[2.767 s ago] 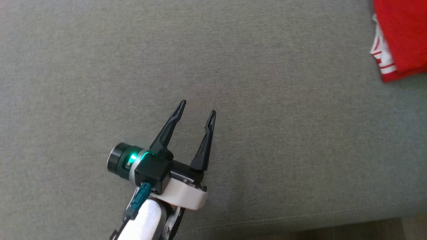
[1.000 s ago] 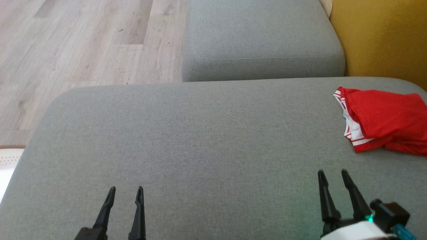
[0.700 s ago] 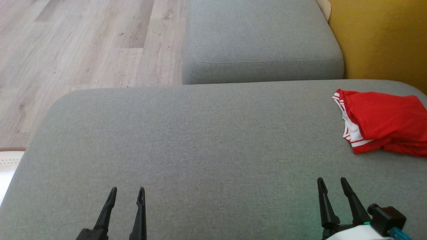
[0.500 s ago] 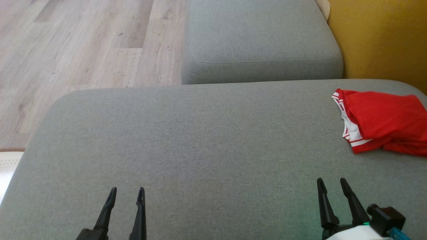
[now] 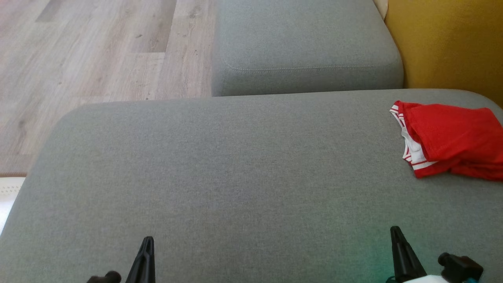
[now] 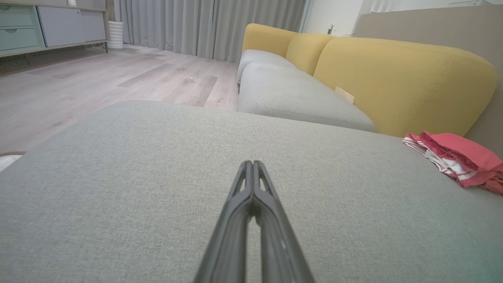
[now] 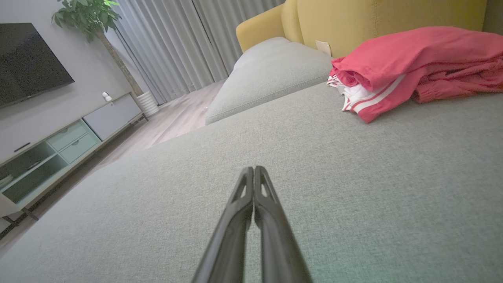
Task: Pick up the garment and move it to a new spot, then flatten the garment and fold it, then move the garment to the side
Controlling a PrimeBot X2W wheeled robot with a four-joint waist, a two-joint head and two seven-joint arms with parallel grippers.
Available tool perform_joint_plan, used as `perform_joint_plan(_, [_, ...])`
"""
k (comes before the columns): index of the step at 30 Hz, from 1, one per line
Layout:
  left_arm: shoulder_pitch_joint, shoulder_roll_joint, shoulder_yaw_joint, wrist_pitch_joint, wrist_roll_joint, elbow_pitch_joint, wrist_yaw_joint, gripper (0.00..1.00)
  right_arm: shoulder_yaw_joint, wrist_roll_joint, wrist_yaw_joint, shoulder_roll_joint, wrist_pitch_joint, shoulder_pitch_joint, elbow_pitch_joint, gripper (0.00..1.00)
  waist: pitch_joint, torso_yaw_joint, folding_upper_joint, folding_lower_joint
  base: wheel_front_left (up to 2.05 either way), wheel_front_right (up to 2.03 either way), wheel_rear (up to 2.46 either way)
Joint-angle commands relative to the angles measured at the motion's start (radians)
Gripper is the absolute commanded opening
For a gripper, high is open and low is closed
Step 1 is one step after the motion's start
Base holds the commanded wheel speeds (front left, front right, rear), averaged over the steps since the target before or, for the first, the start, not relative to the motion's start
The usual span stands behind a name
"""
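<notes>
1. Head view: a broad grey fabric seat cushion (image 5: 235, 177) spreads across the frame. The left gripper (image 5: 148, 240) rises from the bottom edge at lower left and the right gripper (image 5: 394, 231) at lower right, both over the cushion's near part.
2. Each gripper's two long dark fingers are pressed together into a single spike, with nothing pinched between them.
3. The loosely folded red mesh garment with white striped trim (image 5: 452, 141) lies at the far right of the cushion and runs off the frame's right edge. It is well apart from both grippers, and nearer the right one.
4. In the left wrist view the closed fingers point across bare cushion. The garment sits off to the right, at the foot of the mustard-yellow upholstered backrest (image 6: 393, 78).
5. In the right wrist view the fingertips meet. The garment is ahead and to the upper right in stacked layers, its white striped edge turned toward the gripper.
6. A second grey seat cushion (image 5: 306, 39) butts against the far edge of the first, and pale wood-plank floor (image 5: 98, 51) lies to the left.
7. Farther back in the right wrist view are grey pleated curtains (image 7: 177, 47), a black flat television (image 7: 27, 59), a leafy potted plant (image 7: 90, 15) and a low cabinet with pale green drawers (image 7: 59, 149).
</notes>
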State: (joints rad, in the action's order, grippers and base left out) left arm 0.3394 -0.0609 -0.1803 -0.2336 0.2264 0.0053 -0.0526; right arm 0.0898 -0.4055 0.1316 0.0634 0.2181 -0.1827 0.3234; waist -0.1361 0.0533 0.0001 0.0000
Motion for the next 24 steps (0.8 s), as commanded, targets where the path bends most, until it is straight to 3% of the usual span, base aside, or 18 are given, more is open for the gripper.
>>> perform_joint_plan(1, [-0.051,-0.007,0.014,0.004,0.027,-0.028,0.006,0.0,-0.008,-0.024,0.0,-0.001,-0.004,0.051,-0.035,0.0,0.001,-0.001,-0.0001,0.0,0.0,0.0,0.0])
perform_joint_plan(24, [-0.136,-0.019,0.05,0.058,0.322,0.037,0.046,0.0,-0.047,-0.266,0.0,-0.002,-0.07,0.1,-0.044,0.0,0.029,-0.011,-0.0001,0.0,0.0,0.0,0.0])
